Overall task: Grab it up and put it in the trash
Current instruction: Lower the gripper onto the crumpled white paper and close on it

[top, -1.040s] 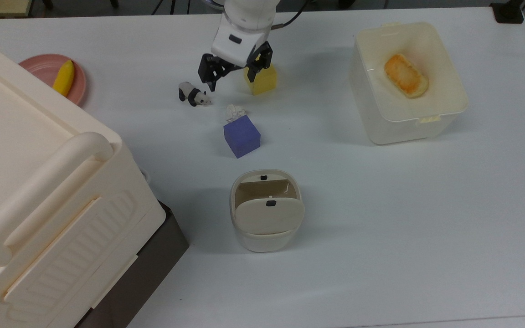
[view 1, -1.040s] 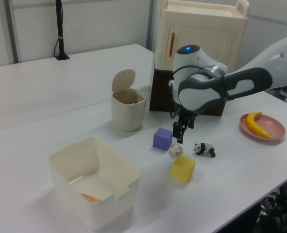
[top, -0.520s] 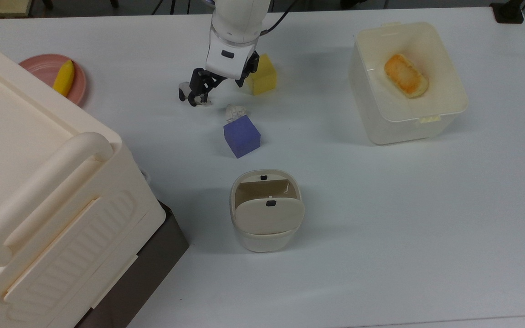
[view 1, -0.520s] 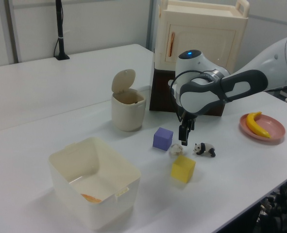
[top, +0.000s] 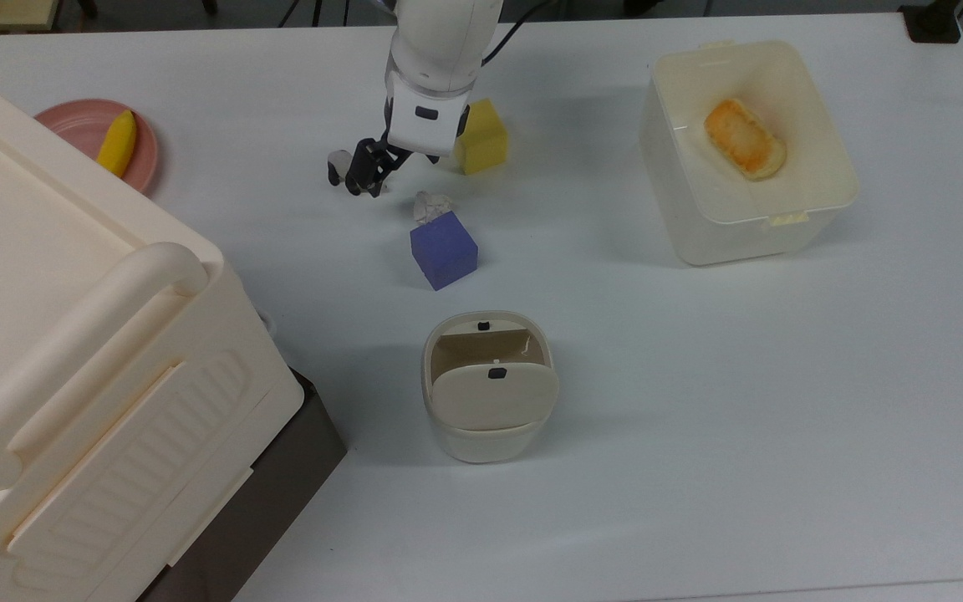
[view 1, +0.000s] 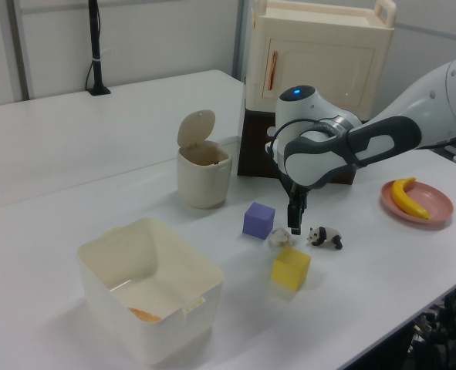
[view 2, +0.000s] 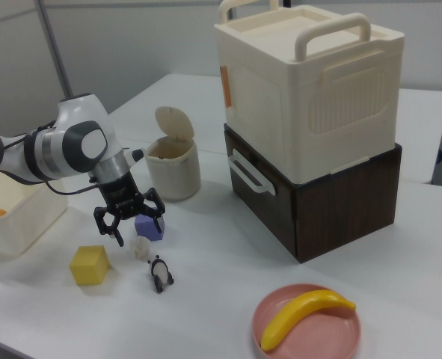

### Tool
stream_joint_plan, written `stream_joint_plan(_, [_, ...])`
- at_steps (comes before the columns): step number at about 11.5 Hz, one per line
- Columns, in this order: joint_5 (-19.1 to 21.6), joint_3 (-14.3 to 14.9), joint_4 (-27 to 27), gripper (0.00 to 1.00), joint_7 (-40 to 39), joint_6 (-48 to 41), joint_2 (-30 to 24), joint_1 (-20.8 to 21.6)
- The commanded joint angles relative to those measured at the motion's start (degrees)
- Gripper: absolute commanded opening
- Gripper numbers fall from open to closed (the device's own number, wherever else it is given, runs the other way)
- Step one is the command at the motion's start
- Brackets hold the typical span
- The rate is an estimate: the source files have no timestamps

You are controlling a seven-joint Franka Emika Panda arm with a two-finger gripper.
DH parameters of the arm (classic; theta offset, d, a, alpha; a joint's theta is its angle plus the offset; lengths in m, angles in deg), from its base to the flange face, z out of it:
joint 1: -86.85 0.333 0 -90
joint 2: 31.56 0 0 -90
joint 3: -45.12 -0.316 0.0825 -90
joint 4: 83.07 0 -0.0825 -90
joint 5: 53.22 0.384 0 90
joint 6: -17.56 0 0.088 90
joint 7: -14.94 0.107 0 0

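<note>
The small crumpled white paper wad (top: pixel 431 205) lies on the table against the near side of a purple cube (top: pixel 444 249), also seen as the wad (view 1: pixel 280 237) and the wad (view 2: pixel 140 247). My gripper (view 2: pixel 133 227) hangs open just above the wad, its fingers spread and nothing between them. In the top view the gripper (top: pixel 373 171) covers most of the panda figurine (top: pixel 335 165). In the left view the gripper (view 1: pixel 295 221) sits between cube and panda. The trash (top: pixel 490 385) stands farther back than the purple cube, its flap lid tipped open.
A yellow cube (top: pixel 481 146) sits right by the arm's wrist. A large cream box (top: pixel 816 209) holds bread at the top view's right. A big cream handled case (top: pixel 72 351) fills the top view's left, with a banana on a pink plate (top: pixel 72 121) behind it.
The gripper has turned about its wrist and come down lower, shifting toward the top view's left over the panda and close beside the paper wad. The objects have stayed put.
</note>
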Motion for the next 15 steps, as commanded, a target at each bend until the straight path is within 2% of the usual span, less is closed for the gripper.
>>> stream_joint_plan(1, [-3.4,-0.4,-0.6,1.0,-3.2,1.8,0.5,0.1])
stream_joint_plan(8, [-3.4,-1.0,-0.4,1.0,-2.4,1.4,-0.1,1.9])
stream_joint_plan(15, [-3.6,-1.3,0.2,1.0,-6.1,1.8,1.0,2.3])
